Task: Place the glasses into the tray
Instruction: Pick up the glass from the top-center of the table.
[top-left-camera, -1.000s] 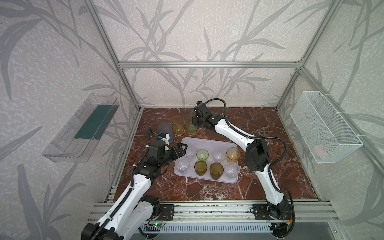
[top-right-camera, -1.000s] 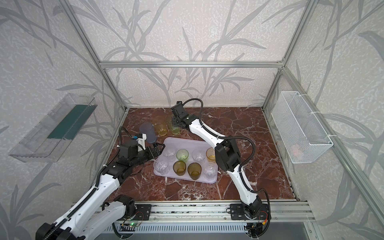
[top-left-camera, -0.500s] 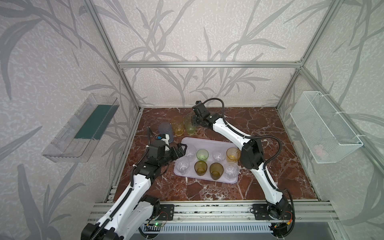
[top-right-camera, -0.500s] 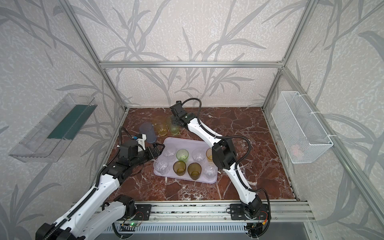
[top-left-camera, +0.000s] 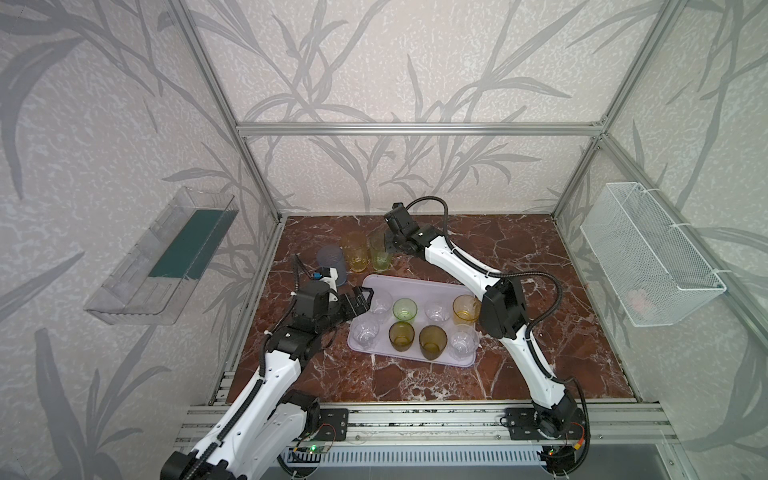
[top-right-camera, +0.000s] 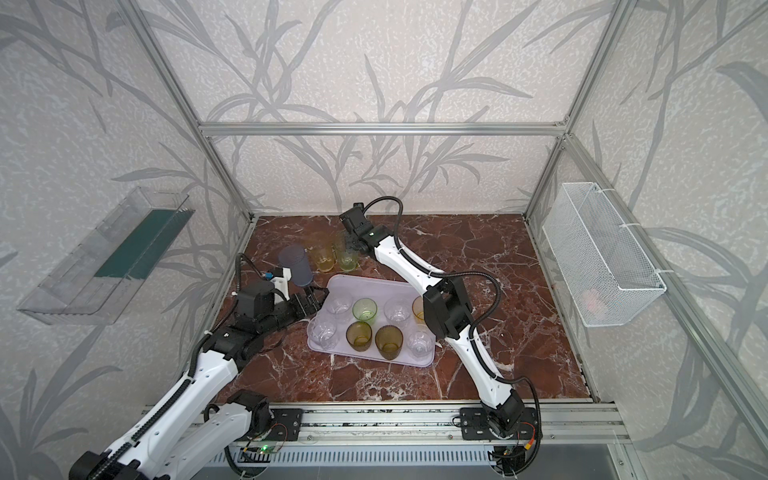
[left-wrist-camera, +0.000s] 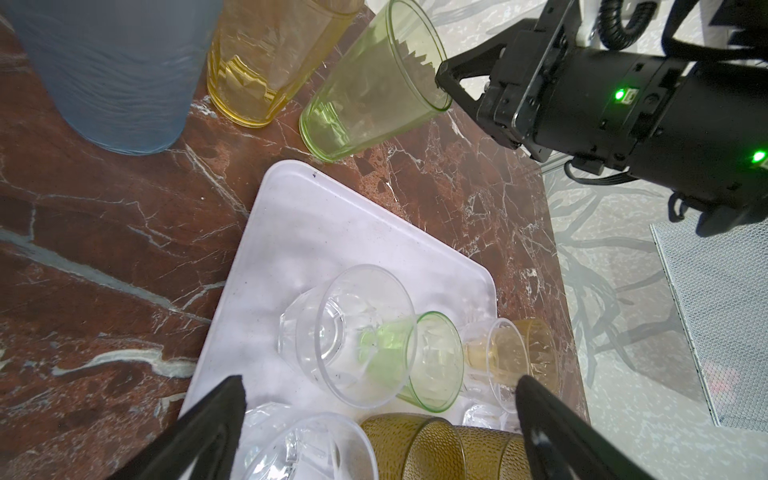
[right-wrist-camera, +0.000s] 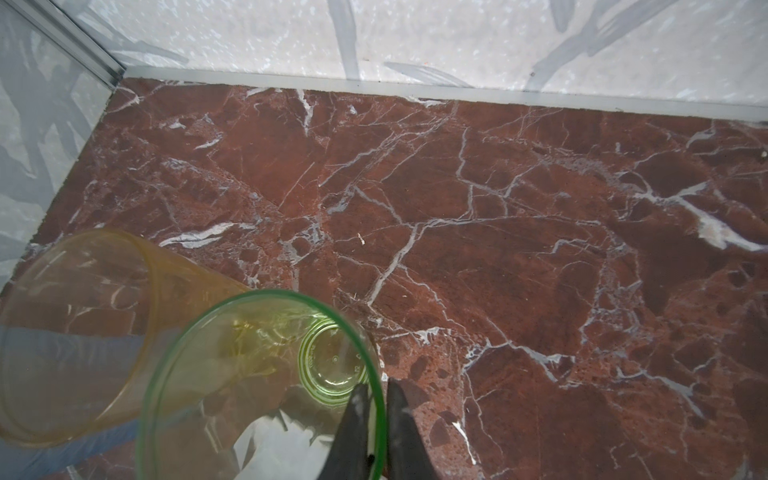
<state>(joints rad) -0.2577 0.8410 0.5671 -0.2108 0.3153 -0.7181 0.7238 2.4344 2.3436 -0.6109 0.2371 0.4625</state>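
Count them up, eleven in all: eight are standing in the tray (top-left-camera: 417, 287) and three are out on the marble table (top-left-camera: 540, 241). On the tray it's two neat rows of four, every mouth up. The far row reads clear, short green glass (top-left-camera: 404, 309), clear, short yellow glass (top-left-camera: 465, 308). The near row reads clear, then the two dark amber-brown glasses (top-left-camera: 401, 336), then clear, which makes four short clear glasses (top-left-camera: 380, 301). The tray itself is one flat, pale lavender rectangle with rounded corners and a low rim. It lies mid-table between the two arms and shows in both top views. Just past its far left corner there's a line of three tall ones: the grey-blue tall glass (top-left-camera: 331, 264), frosted and opaque-looking, then the yellow tall glass (top-left-camera: 357, 257), then the pale-green tall glass (right-wrist-camera: 257, 374), see-through with a ringed base. And here's the action: the right gripper (right-wrist-camera: 376, 390) is pinching that pale-green rim, one finger inside the glass and one outside, almost together. The left gripper (left-wrist-camera: 381, 380) is spread wide with nothing in it, hovering at the tray's left edge just beside the clear glasses. On the walls are one clear shelf (top-left-camera: 166, 257) and one wire basket (top-left-camera: 648, 257).
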